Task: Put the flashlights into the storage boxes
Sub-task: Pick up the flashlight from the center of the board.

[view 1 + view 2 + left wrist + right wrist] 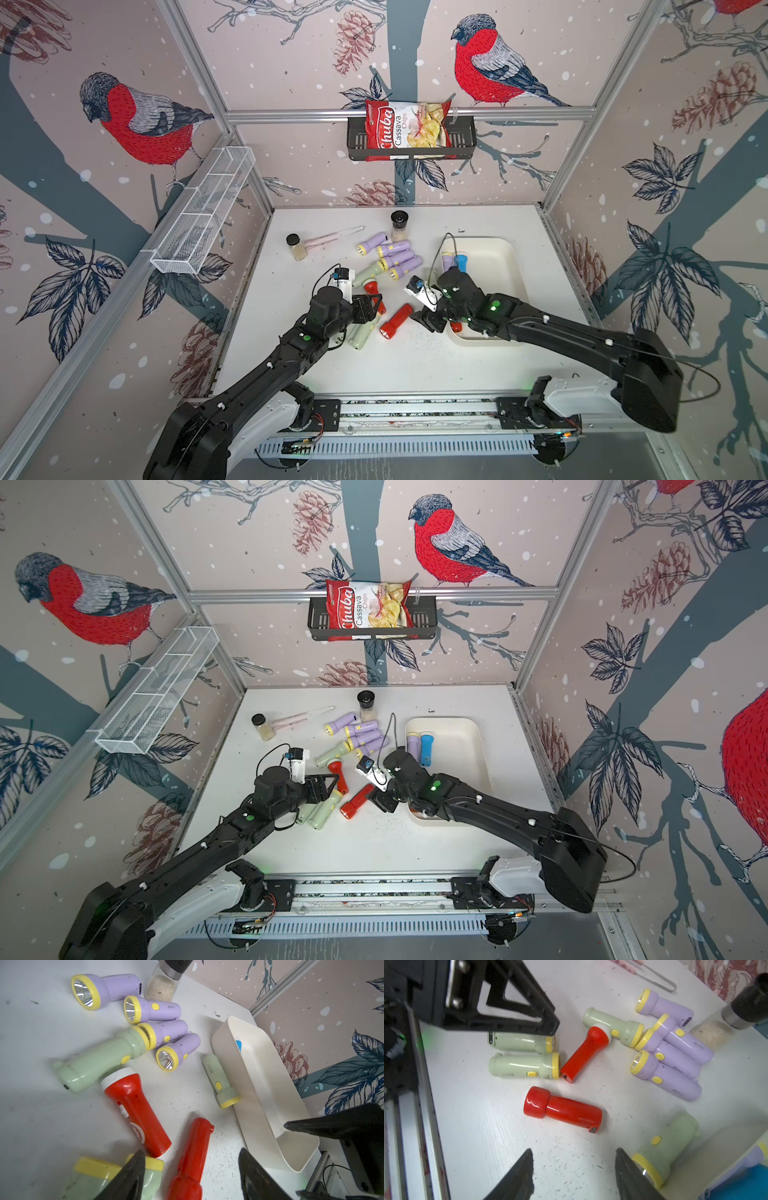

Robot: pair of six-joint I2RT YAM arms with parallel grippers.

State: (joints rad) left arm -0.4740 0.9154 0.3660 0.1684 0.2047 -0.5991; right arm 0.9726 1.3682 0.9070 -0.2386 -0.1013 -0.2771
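Note:
Several flashlights lie on the white table: a lilac cluster [395,253], two red ones [395,322] [374,295] and four pale green ones [359,336]. The cream storage box [509,257] holds a lilac torch [446,262], a blue one [461,262] and a red one [456,327] at its near end. My left gripper [191,1157] is open above a red flashlight [191,1159] that lies on the table. My right gripper [574,1153] is open over bare table, beside a pale green flashlight [662,1147] resting against the box wall [716,1147].
Two clear jars with black lids [297,247] [399,226] and a pink tool [332,237] lie at the back of the table. A white wire basket [203,212] hangs on the left wall. A black shelf [461,141] holds a chips bag.

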